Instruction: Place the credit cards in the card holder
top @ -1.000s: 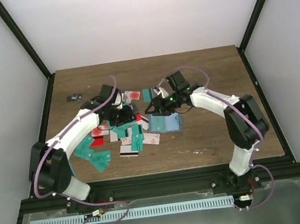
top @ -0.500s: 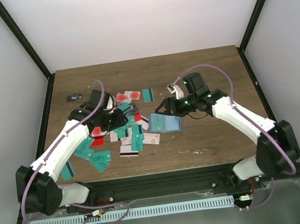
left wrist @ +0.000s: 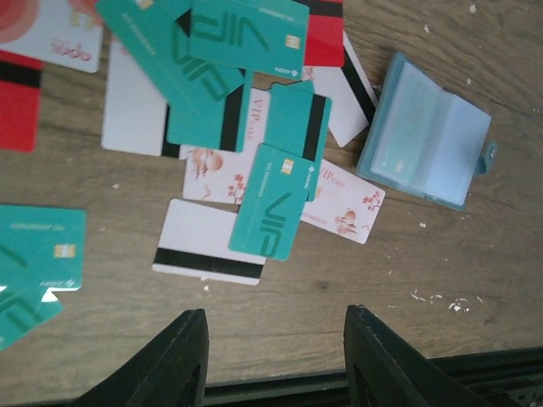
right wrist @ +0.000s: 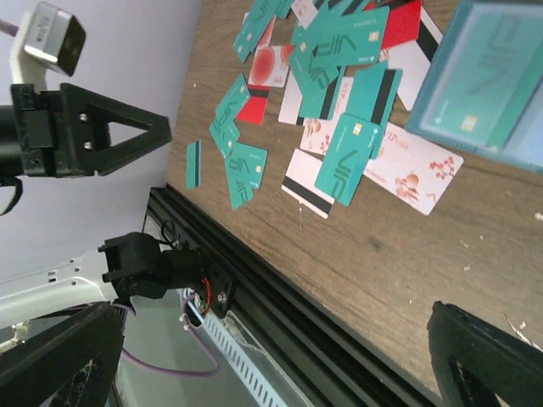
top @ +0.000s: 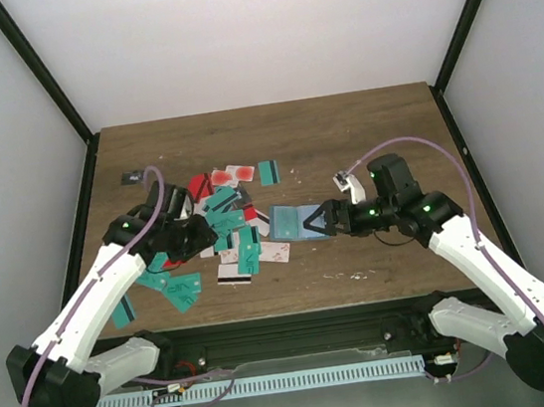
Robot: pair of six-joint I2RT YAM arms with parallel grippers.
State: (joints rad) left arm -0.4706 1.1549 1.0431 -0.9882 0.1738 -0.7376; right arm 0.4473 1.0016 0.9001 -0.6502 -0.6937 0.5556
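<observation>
The left arm [top: 86,310] and right arm [top: 490,257] have white shells, black joints and a lilac cable [top: 153,179] each, on black bases [top: 414,328] at the table's [top: 382,279] near edge. Green lights [top: 357,214] dot the wrists; the left gripper's [left wrist: 274,314] fingers [left wrist: 182,360] are black and tapered.

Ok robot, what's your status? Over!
Status: left gripper open, empty; right gripper open, empty, near the card holder. Holder lies open, one teal card showing inside. Other credit cards loose, overlapping beside it.

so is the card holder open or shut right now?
Open. The card holder lies spread flat on the table, both light inner pockets facing up; a teal card shows inside one pocket.
</observation>
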